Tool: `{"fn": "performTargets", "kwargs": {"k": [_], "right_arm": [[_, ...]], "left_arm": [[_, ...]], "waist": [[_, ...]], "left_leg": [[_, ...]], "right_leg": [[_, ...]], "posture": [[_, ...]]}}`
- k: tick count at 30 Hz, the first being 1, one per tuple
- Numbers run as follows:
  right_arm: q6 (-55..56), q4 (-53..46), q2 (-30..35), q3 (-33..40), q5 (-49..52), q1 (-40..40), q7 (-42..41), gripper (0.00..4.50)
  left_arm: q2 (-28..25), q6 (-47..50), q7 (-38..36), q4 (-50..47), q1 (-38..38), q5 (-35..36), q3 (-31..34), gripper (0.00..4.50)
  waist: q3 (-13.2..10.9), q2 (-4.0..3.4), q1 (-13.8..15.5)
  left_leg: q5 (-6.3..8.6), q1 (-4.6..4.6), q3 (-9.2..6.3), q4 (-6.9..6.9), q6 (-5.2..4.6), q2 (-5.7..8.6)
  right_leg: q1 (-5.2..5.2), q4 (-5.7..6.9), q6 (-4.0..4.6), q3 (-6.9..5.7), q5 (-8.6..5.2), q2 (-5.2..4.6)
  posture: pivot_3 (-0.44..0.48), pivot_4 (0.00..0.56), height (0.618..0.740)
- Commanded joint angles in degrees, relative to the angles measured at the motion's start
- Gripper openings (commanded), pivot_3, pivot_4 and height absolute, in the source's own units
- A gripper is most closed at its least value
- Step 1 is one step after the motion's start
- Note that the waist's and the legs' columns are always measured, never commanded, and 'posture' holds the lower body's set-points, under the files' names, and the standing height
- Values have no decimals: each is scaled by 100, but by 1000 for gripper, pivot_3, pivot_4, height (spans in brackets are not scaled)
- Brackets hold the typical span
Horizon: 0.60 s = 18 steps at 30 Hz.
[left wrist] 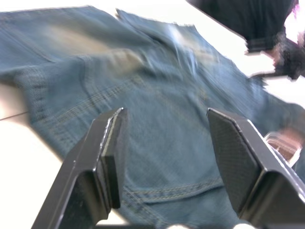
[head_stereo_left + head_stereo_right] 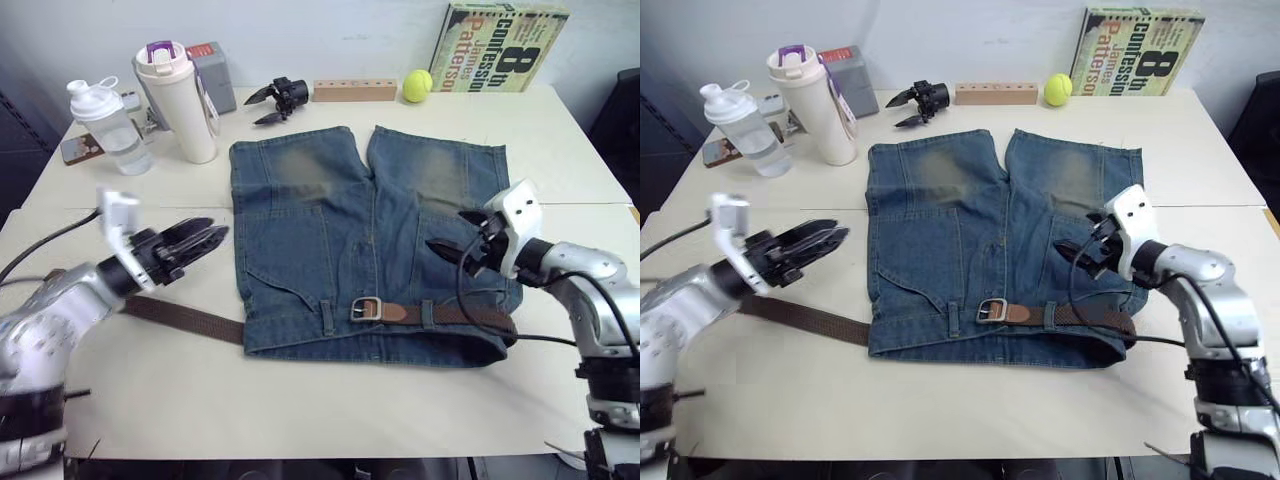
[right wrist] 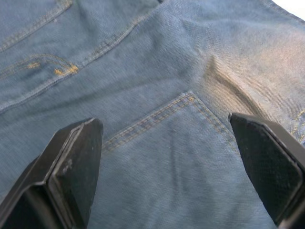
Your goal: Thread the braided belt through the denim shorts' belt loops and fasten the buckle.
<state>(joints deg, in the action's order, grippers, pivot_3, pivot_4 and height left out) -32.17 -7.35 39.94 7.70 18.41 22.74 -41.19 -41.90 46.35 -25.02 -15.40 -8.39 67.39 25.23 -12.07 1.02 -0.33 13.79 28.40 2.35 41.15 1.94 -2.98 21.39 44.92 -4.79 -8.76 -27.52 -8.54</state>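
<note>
The denim shorts (image 2: 365, 240) lie flat on the white tabletop (image 2: 300, 390), waistband toward the robot, legs pointing away. The braided belt (image 2: 185, 320) runs along the waistband: its dark woven length comes out past the shorts' edge on the left-gripper side and lies on the bare tabletop, while across the front the buckle (image 2: 366, 309) sits near the middle with its tan tab beside it and the braid running on under the belt loops (image 2: 428, 314). The left gripper (image 2: 205, 240) hovers just beside the shorts' edge, its fingers (image 1: 107, 157) spread apart and holding nothing, with denim showing in the gap between them and the belt's loose stretch lying below and short of the fingertips. The right gripper (image 2: 445, 252) hangs over the shorts' other half, above the belted waistband, its fingers (image 3: 76, 162) also released wide, a front panel's stitched corner (image 3: 188, 98) lying between them.
</note>
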Motion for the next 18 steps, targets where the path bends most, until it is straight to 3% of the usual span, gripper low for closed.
{"fn": "performTargets", "kwargs": {"k": [1, 5, 9, 13, 18], "right_arm": [[36, -728, -262, 271, -64, -186, 635, 4468], [71, -893, -418, 233, -179, -265, 934, 4468], [221, -1076, -458, 154, -140, -231, 902, 4468], [93, -1675, -406, 107, 572, -337, 246, 4468], [-583, -2198, -11, 470, 2188, -496, -894, 4468]], "left_arm": [[451, 237, 1454, -888, 1433, 1973, 1342, 2873], [719, 299, 1985, -1017, 2781, 2930, 1899, 2873], [808, 559, 2230, -1245, 3894, 3347, 1710, 2873], [922, 225, 3226, -701, 3754, 3870, 1221, 2873], [1010, -92, 3769, -164, 3279, 4125, 974, 2873]], "waist": [[0, 1, 4], [0, 2, 18], [5, 9, 101], [5, 7, 197], [8, 12, 189]], "left_leg": [[0, -1, -6, -3, 0, -4], [0, -8, -9, 0, 0, -1], [2, -9, -15, 13, -1, 13], [8, -3, -11, 15, -4, 13], [12, 14, -20, 19, -7, 12]], "right_leg": [[-1, -4, 0, 6, 0, -1], [-3, 2, -1, 11, 1, -1], [-4, 16, 1, 2, 2, -8], [6, 15, -2, 11, 3, -14], [8, 13, -2, -3, 3, -7]], "posture": [[0, 150, 657], [0, 150, 657], [0, 150, 657], [0, 150, 657], [0, 150, 657]]}}
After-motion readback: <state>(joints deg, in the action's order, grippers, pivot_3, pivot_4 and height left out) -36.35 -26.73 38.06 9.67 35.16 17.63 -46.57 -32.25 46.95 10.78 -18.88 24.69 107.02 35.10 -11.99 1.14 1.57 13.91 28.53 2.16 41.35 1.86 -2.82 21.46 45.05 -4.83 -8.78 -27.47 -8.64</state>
